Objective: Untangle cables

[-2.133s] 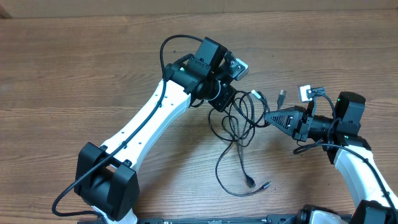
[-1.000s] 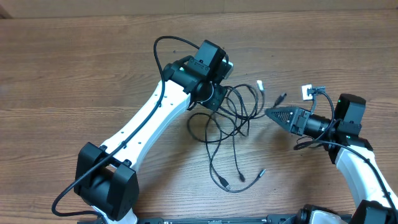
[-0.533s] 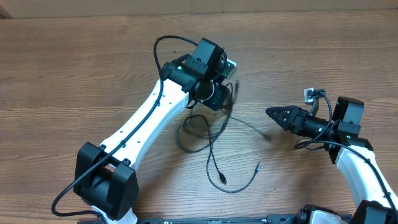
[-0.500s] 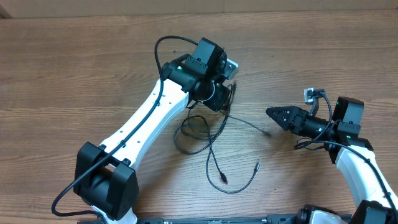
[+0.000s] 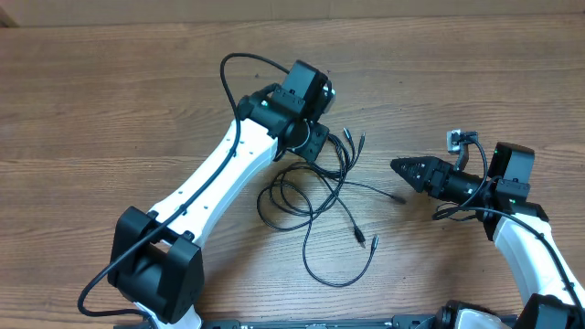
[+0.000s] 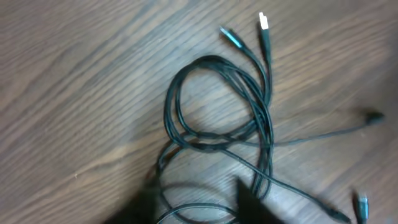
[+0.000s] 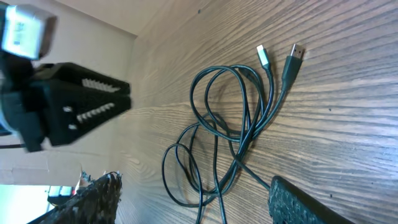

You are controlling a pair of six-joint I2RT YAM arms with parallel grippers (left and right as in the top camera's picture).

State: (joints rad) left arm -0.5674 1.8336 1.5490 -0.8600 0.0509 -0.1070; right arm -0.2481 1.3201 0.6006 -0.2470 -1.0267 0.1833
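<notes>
- Cables [image 6: 211,145]: one loose snarl on the wooden surface [image 5: 110,110], lying between the arms and nearer the left.
- Left claw [image 6: 196,198]: spread, empty, above the snarl.
- Right claw [image 5: 404,168]: spread, empty, just beside a stray end.
- Step advice: take one plug [image 6: 264,25] and draw it outward slowly.
- Views: wrist cameras show the crossings; only overhead shows the trailing loop.
</notes>
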